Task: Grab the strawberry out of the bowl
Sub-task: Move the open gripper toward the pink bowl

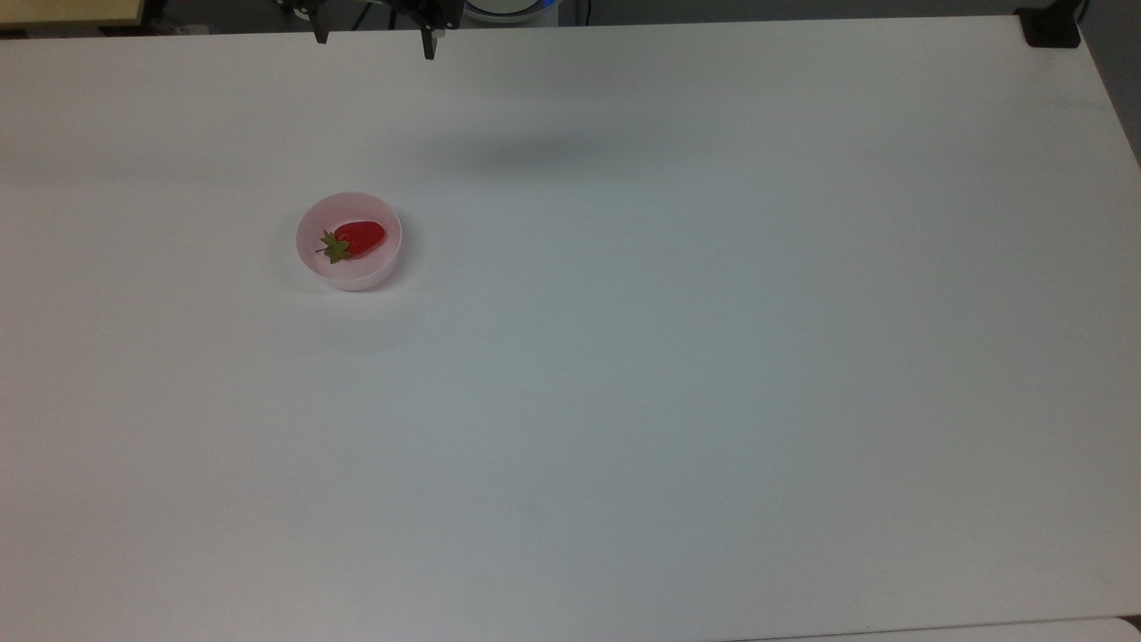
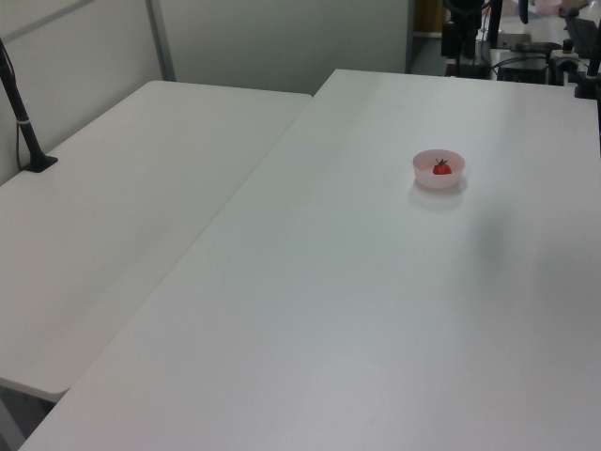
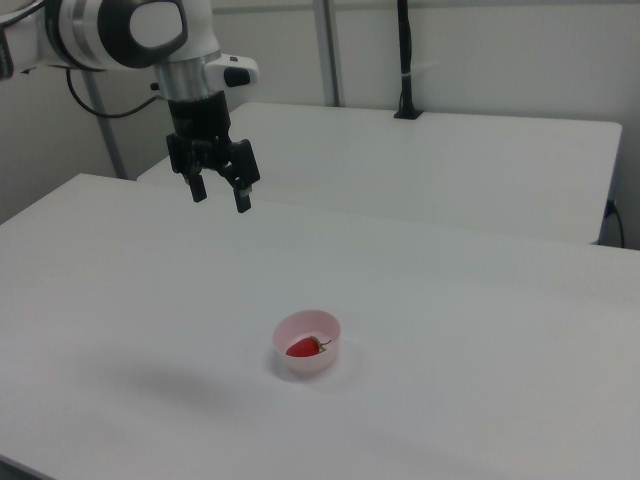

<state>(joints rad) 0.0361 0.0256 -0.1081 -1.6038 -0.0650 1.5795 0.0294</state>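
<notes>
Strawberry grab: you're hovering way off

Gripper (image 3: pixel 219 195) is hanging high with fingers spread apart, well away from the bowl (image 3: pixel 307 343). The strawberry (image 1: pixel 360 237) is lying on its side inside, so you're wanting to straddle its short axis. White table (image 1: pixel 677 357) is looking smooth; a second table (image 2: pixel 122 216) is sitting alongside.
</notes>
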